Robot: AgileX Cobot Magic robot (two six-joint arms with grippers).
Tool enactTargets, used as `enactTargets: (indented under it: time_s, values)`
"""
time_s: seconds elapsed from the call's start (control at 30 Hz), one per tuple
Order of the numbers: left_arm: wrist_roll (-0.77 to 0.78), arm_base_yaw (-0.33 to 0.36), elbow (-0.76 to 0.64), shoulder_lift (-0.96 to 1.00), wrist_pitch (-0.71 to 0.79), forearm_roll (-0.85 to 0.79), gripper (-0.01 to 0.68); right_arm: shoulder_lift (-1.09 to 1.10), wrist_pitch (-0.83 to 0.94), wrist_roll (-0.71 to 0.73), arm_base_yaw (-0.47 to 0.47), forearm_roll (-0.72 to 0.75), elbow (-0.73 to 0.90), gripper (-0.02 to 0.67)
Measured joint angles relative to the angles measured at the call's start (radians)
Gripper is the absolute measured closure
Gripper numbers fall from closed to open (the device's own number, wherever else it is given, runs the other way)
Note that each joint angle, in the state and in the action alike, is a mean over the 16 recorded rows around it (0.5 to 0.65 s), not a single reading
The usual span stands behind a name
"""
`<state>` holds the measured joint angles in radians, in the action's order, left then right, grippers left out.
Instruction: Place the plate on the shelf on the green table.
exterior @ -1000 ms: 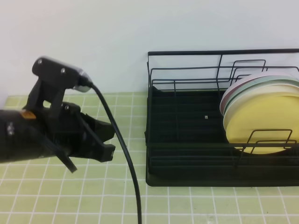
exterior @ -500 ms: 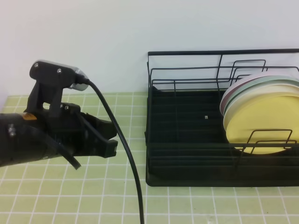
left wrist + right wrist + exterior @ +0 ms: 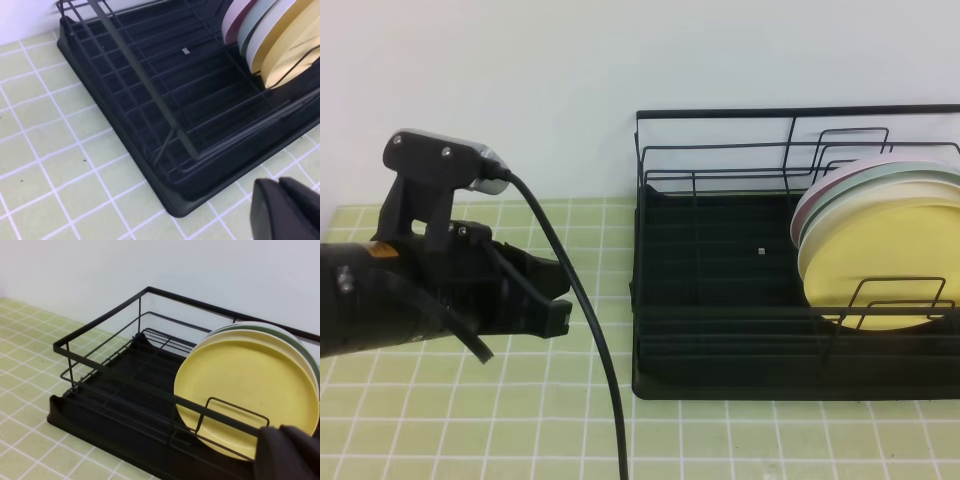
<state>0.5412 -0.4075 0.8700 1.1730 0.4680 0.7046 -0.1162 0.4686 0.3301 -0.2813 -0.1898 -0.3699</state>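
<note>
Exterior high view: the left gripper [image 3: 548, 300], shut and empty, has drifted slightly up and right, then stopped well short of the shelf [image 3: 720, 380]. The plate [image 3: 880, 265] stands upright at the shelf's right end, not yet approached.

Left wrist view: bare green table [image 3: 45, 165] gives open room beside the shelf corner.

Right wrist view: the right gripper [image 3: 287, 452] is shut, empty, near the plate.
</note>
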Motion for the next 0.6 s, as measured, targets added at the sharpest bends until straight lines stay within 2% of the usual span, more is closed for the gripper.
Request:
enactTargets:
  time_s: [0.37, 0.6]
  values:
    - [-0.039, 0.000, -0.002, -0.020, -0.003, -0.055, 0.675, 0.000, 0.002, -0.002, 0.000, 0.000, 0.000, 0.651]
    - [-0.325, 0.000, -0.033, -0.095, -0.059, -0.313, 0.675, 0.000, 0.002, -0.003, 0.000, 0.000, 0.000, 0.651]
